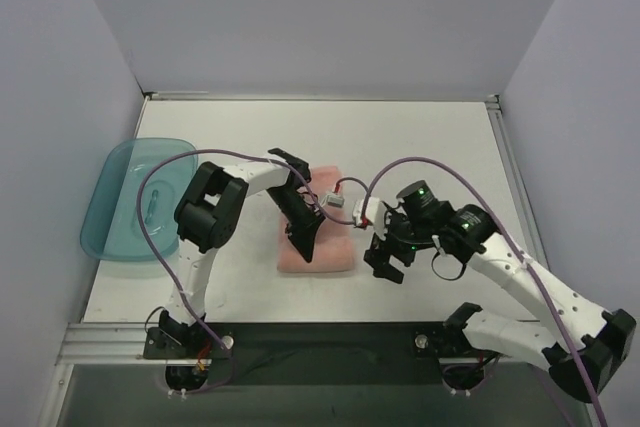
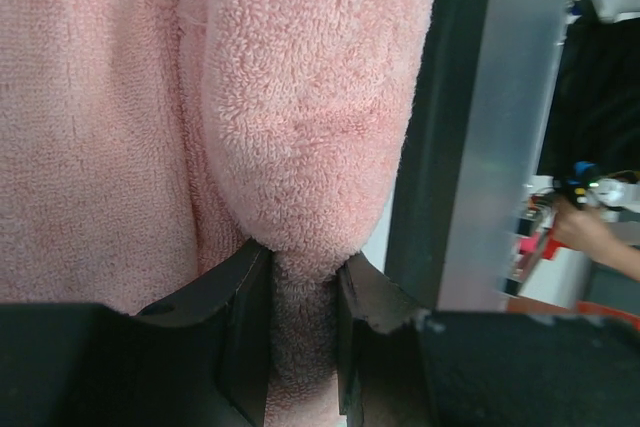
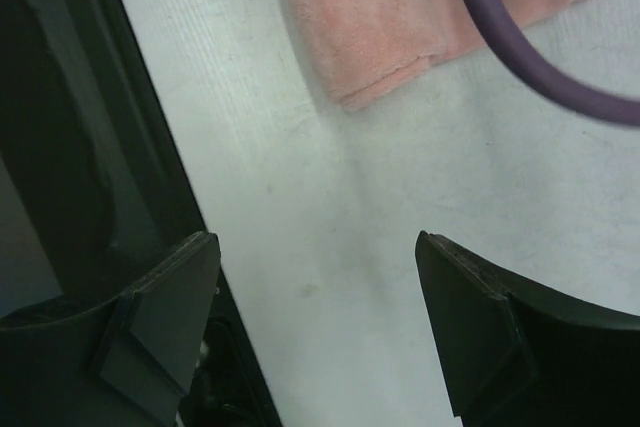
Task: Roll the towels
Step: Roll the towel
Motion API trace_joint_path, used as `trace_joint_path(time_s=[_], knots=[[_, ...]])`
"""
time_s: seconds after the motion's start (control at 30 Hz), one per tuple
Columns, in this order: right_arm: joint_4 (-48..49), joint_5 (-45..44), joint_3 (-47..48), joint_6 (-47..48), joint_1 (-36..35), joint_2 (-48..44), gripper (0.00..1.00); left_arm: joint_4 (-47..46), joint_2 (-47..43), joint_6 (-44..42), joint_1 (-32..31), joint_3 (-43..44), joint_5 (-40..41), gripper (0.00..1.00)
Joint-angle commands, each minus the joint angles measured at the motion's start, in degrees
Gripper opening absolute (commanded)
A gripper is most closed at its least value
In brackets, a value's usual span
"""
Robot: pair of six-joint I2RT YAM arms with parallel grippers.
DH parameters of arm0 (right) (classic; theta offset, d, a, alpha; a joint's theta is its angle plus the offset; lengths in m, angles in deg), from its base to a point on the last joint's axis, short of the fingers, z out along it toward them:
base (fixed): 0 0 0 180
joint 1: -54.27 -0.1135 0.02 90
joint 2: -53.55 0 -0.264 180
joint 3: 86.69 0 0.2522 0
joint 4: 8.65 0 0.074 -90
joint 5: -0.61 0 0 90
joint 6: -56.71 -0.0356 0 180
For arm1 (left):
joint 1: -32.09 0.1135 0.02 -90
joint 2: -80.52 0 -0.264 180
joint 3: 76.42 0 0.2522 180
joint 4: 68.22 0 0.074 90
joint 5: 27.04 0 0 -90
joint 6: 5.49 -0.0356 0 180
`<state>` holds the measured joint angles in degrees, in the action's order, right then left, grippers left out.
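Note:
The salmon-pink towel (image 1: pixel 330 242) lies folded on the white table in front of the arms. My left gripper (image 1: pixel 303 244) is down on its near left part and is shut on a raised fold of the towel (image 2: pixel 300 147); the cloth fills the gap between the fingers (image 2: pixel 240 297). My right gripper (image 1: pixel 385 259) is open and empty, hovering over bare table just right of the towel. In the right wrist view the towel's corner (image 3: pixel 390 27) lies ahead of the spread fingers (image 3: pixel 470 317).
A translucent teal plastic tray (image 1: pixel 135 197) sits at the table's left edge. A purple cable (image 3: pixel 520 37) crosses the right wrist view. The table's dark front rail (image 1: pixel 320 337) runs close behind both grippers.

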<state>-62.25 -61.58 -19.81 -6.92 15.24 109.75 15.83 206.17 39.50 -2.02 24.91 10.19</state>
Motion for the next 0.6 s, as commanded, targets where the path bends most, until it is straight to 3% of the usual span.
trace_joint_path(time_s=[0.0,0.13,0.23,0.57], knots=[[6.16,-10.04,-0.48,5.6,-5.6,4.96,0.82,0.65,7.59,-2.53,0.27,-3.11,15.16,0.28],[14.33,-16.02,-1.53,9.39,-14.48,11.01,0.82,0.47,8.21,-2.88,1.15,-2.93,14.28,0.31],[22.4,-18.58,-1.8,10.28,-16.95,16.19,0.83,0.47,8.91,-2.62,1.32,-2.23,14.28,0.31],[28.93,-8.66,-0.83,5.98,-17.93,25.71,0.84,-0.41,10.76,-1.75,1.85,-0.91,14.19,0.37]])
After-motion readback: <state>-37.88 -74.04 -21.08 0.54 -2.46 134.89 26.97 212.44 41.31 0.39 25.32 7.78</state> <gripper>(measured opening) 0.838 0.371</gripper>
